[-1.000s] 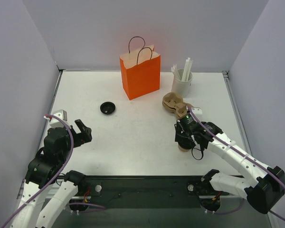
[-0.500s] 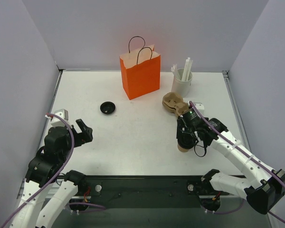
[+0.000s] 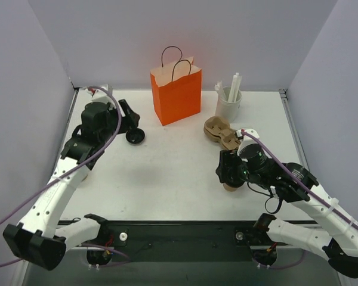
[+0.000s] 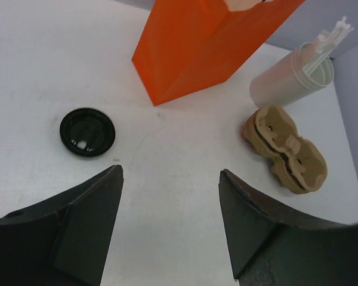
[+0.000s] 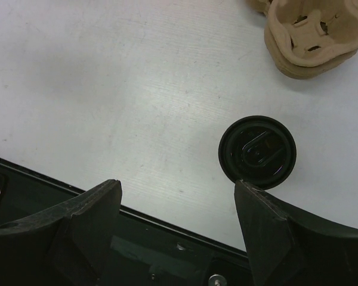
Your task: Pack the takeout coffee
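Both of my grippers hang with fingers apart, holding nothing. The coffee [image 5: 257, 152] stands near the bench's [image 3: 167, 173] near edge, right of centre, under my right gripper [image 5: 176, 183]. A carrier [image 3: 221, 134] lies between it and the bag [image 3: 176, 95] at the far edge, with a straw cup [image 3: 229, 102] beside the bag. My left gripper [image 4: 170, 173] hovers by the loose lid [image 4: 88, 131].

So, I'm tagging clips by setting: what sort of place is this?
Likely a robot test cell staged for takeout packing: white table, bare panel walls, orange paper bag, pulp cup carrier.
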Tool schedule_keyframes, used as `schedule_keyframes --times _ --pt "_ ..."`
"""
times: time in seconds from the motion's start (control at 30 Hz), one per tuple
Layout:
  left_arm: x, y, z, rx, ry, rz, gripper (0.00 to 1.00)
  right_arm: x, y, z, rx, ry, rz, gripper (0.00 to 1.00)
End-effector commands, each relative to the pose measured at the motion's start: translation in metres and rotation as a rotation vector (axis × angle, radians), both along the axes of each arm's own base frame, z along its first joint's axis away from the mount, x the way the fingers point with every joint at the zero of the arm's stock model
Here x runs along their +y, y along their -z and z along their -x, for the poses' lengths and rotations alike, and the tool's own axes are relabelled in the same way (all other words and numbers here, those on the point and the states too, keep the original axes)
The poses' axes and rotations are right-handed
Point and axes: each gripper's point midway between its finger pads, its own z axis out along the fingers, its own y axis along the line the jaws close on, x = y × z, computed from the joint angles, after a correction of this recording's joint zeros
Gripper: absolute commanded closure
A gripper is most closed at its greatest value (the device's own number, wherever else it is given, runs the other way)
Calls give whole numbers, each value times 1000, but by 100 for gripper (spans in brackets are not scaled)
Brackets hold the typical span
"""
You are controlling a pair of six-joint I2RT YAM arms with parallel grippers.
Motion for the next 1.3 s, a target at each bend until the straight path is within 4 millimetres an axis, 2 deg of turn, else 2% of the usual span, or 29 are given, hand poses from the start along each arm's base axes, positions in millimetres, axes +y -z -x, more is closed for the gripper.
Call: schedule_keyframes --times 0.0,0.1,0.13,0.2,0.23,0.3,0.33,0.5,0.53,0.6,0.63,0.7,0.73,0.8,0.83,0.87,0.9,0.97,1.0,1.03,1.1,1.13,1.2,1.27 --pt "-25 -76 -46 -392 96 7 26 -5 -4 9 -13 -15 -16 23" --pt "-34 -76 -70 -466 111 -41 27 -3 -10 8 -41 -20 -50 23" --pt "-39 -65 -80 -455 124 -59 27 -2 -11 8 -47 -23 -56 23" --pt "-48 -62 -89 -494 161 -83 29 -1 -15 5 -67 -27 -61 23" --pt "-54 -51 -96 -484 173 -94 29 -1 -17 4 -74 -23 -62 23" --pt "-62 -50 -103 -516 199 -104 31 -1 -20 1 -90 -23 -63 23" --pt "-67 -39 -111 -499 201 -114 32 -1 -22 1 -96 -22 -66 23" --pt "-83 -11 -140 -456 213 -130 37 2 -28 -5 -130 -25 -68 23" --pt "-86 5 -147 -432 215 -133 38 1 -30 -5 -136 -24 -69 23" --pt "-97 8 -152 -459 252 -115 38 -1 -34 -7 -151 -14 -68 23" --pt "-102 22 -158 -439 261 -119 38 -3 -35 -7 -157 -14 -67 23" --pt "-109 25 -166 -440 262 -133 38 -4 -39 -8 -171 -11 -70 23" --pt "-111 39 -174 -414 258 -147 38 -4 -41 -8 -178 -13 -70 23" --pt "-113 42 -185 -413 243 -157 41 -4 -44 -9 -186 -11 -74 23" --pt "-115 55 -190 -394 245 -163 42 -4 -46 -9 -190 -11 -73 23" --pt "-116 59 -193 -388 247 -164 45 -4 -47 -10 -192 -12 -74 23" --pt "-114 59 -198 -388 220 -171 54 -4 -47 -9 -192 -16 -70 23" --pt "-115 66 -201 -382 216 -174 64 -3 -50 -10 -198 -17 -74 23" --pt "-116 67 -201 -382 219 -173 69 -4 -49 -10 -197 -16 -73 23" --pt "-116 66 -199 -386 218 -176 79 -4 -49 -10 -198 -15 -74 23" --pt "-116 63 -194 -393 221 -190 87 -4 -50 -10 -204 -15 -76 23" --pt "-117 63 -192 -392 224 -195 95 -3 -50 -10 -203 -18 -77 23" --pt "-116 57 -187 -393 227 -194 100 -3 -50 -11 -207 -16 -78 23" --pt "-118 56 -180 -383 247 -186 100 -4 -51 -12 -213 -10 -73 23"
